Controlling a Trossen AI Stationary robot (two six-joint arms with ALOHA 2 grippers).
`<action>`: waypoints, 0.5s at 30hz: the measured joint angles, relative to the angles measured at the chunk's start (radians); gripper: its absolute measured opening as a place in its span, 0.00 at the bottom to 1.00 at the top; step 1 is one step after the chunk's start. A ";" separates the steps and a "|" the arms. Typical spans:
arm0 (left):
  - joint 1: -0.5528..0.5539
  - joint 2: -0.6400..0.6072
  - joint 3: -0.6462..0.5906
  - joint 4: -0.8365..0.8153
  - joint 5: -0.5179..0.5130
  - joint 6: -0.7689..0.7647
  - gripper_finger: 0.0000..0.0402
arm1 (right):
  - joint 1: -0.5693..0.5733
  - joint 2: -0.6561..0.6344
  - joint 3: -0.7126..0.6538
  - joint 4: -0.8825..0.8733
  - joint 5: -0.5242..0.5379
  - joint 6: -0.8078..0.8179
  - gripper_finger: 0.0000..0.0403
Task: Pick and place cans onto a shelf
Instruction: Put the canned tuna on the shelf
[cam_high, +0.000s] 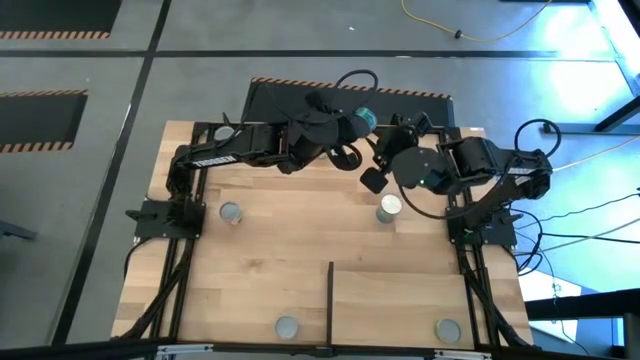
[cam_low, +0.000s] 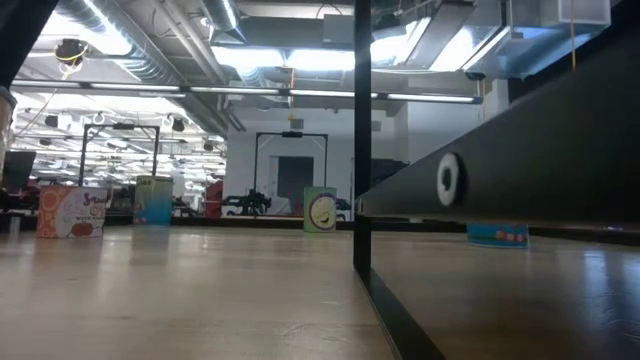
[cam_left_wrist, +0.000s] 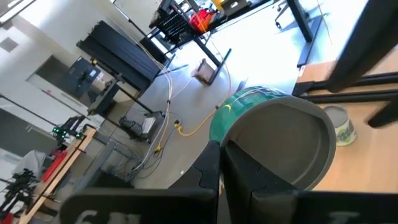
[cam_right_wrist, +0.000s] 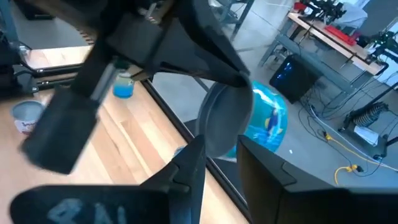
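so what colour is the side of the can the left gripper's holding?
Green side with pale lettering, grey flat end; the small cylindrical can shows best in the left wrist view.

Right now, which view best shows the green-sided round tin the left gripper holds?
The left wrist view: the green-sided round tin, in the left gripper, shows large, grey end clear. The right wrist view shows it partly behind arm parts, the high view a teal spot, the low view nothing.

The light-wood table carries five upright cans and a black divider bar.
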 joint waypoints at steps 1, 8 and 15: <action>0.001 0.000 0.000 0.002 0.001 0.007 0.00 | 0.000 0.002 0.000 0.001 0.000 0.000 0.23; -0.004 0.000 0.000 0.016 0.034 0.008 0.00 | -0.002 0.043 0.000 0.001 0.082 -0.031 0.23; -0.007 0.000 0.000 0.003 0.014 0.015 0.00 | 0.011 0.060 0.000 0.004 0.147 -0.060 0.23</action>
